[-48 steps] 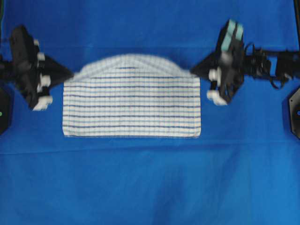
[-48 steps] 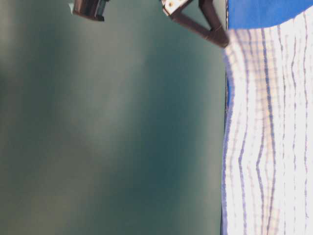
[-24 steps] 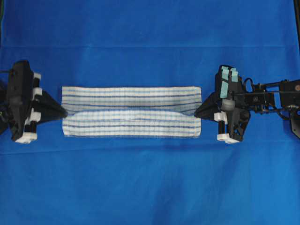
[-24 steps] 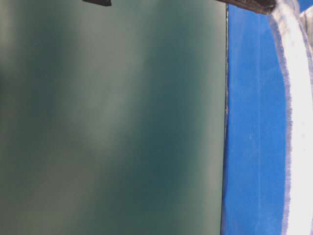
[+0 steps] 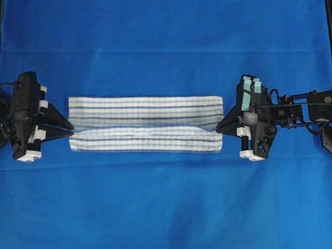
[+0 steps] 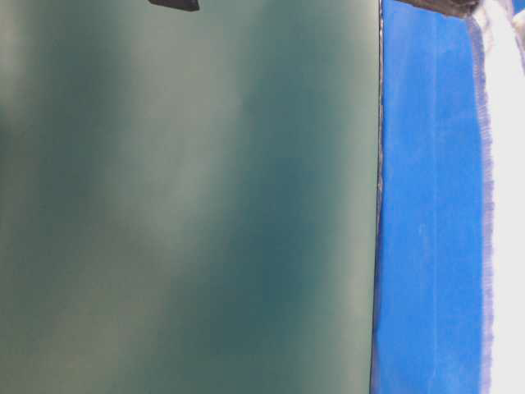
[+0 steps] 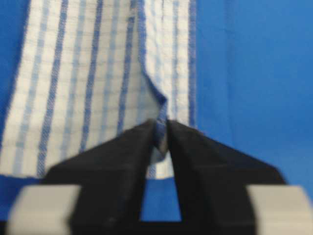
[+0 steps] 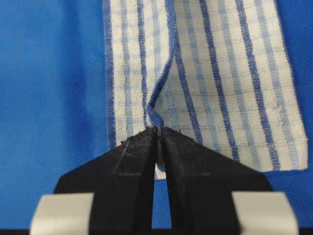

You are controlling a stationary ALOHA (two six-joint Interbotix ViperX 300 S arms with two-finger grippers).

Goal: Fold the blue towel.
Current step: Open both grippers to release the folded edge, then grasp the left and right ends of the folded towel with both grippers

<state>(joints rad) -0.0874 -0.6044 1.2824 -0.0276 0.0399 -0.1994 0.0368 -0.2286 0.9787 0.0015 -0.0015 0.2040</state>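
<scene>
The white towel with blue stripes point(image 5: 145, 123) lies flat across the middle of the surface point(image 5: 166, 207) as a long narrow band, one layer folded over another, with the folded-over edge running along its length a little below the band's centre line. The left hand point(image 5: 69, 129) sits at its left short end and the right hand point(image 5: 220, 127) at its right short end.

In the left wrist view the left hand's fingers point(image 7: 124, 147) stand slightly parted with the hem of the cloth between them; whether they pinch it or have just let go cannot be told from the blurred frame. In the right wrist view the right hand's fingers point(image 8: 142, 152) are pressed together on a small raised peak of the hem, so that hand grips the towel.

The cloth looks thin, light and limp: it puckers into a ridge where it is pinched and sags between the two ends. It should drape rather than hold shape, so the best hold is probably at the corners or short hems, both ends lifted together to keep the edge straight.

The surface is covered in plain solid blue cloth, lightly creased and otherwise bare. The table-level view shows a strip of the blue surface, the towel's white edge and a blurred dull green backdrop beyond the surface edge.
</scene>
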